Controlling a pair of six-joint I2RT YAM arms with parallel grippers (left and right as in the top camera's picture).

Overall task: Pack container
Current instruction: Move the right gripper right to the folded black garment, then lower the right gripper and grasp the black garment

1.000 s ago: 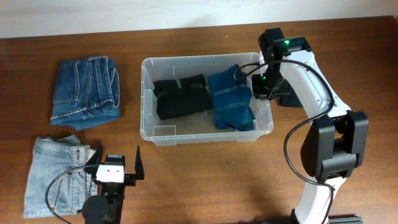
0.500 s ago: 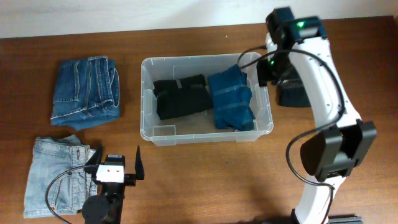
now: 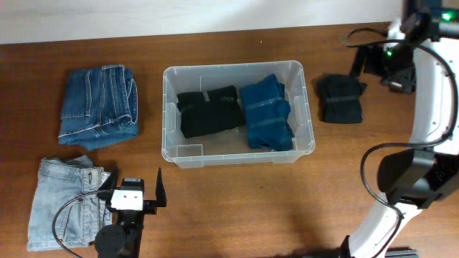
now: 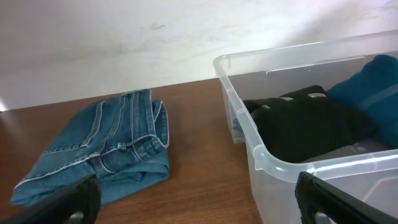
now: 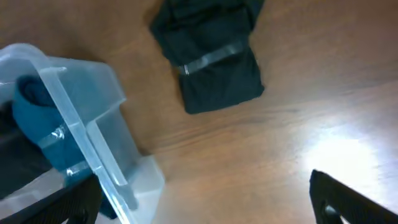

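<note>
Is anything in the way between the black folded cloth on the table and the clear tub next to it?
Nothing visible is. Only bare table lies between the black folded cloth and the container's right wall. Inside, a black bundle and a blue bundle cover most of the floor.

No text, brand, number or sign is legible in any view.

Container: a pale rectangular patch on the floor by one front corner, possibly a label. Too faint from overhead to read.

Folded black garment and folded blue garment inside: pale bands across each, no print made out.
</note>
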